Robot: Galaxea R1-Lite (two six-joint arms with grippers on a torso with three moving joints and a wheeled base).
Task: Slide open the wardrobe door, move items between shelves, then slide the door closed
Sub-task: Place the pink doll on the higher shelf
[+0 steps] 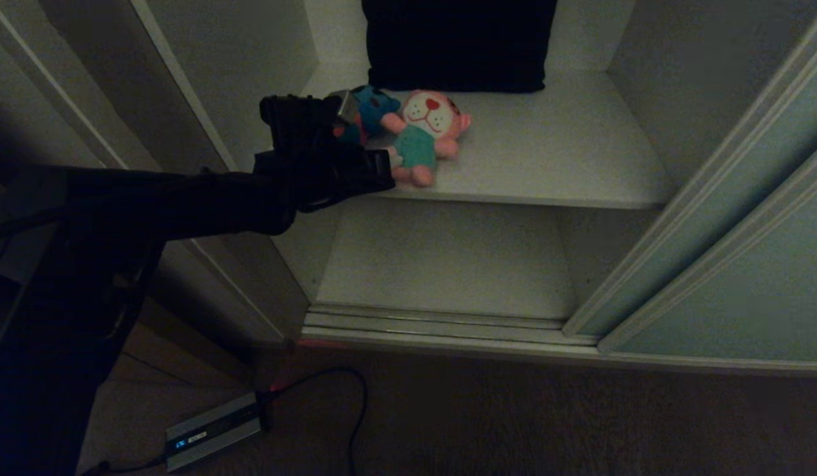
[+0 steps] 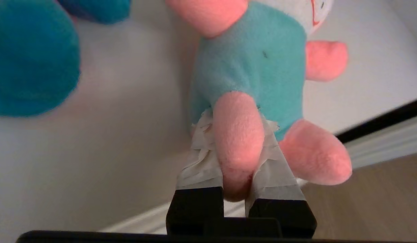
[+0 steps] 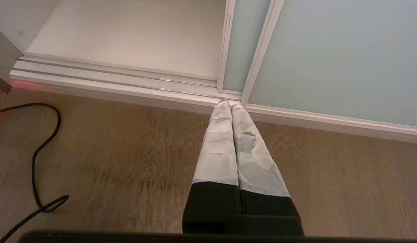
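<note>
Tape-wrapped fingers (image 2: 201,162) of the left gripper (image 2: 237,158) are seen clamped on one pink leg of the pink plush toy (image 2: 252,57), the leg squeezed between the two pads. In the head view the left gripper (image 1: 382,162) is reached in from about nine o'clock, and its black wrist is placed at the front edge of the upper shelf (image 1: 567,152). The pink plush toy (image 1: 425,135) is laid on that shelf at roughly three o'clock of the wrist, head toward the back, legs toward the front edge. The blue plush toy (image 1: 375,106) is found just beside it, at about twelve o'clock of the gripper, touching the pink toy's arm and partly hidden by the wrist; in the left wrist view the blue plush toy (image 2: 33,57) is seen apart from the fingers. A dark square cushion (image 1: 458,43) is stood at the back of the shelf, behind both toys. The lower shelf (image 1: 448,258) is seen below, at about five o'clock. The sliding wardrobe door (image 1: 732,284) is pushed aside at three to four o'clock, leaving the opening free. A metal floor track (image 1: 435,324) is run along the threshold. A grey box (image 1: 213,430) with a black cable (image 1: 355,410) is lain on the floor at six o'clock.

The right gripper (image 3: 230,105) is hung over the wooden floor (image 3: 127,152) near the track, its taped fingers pressed together on nothing.
</note>
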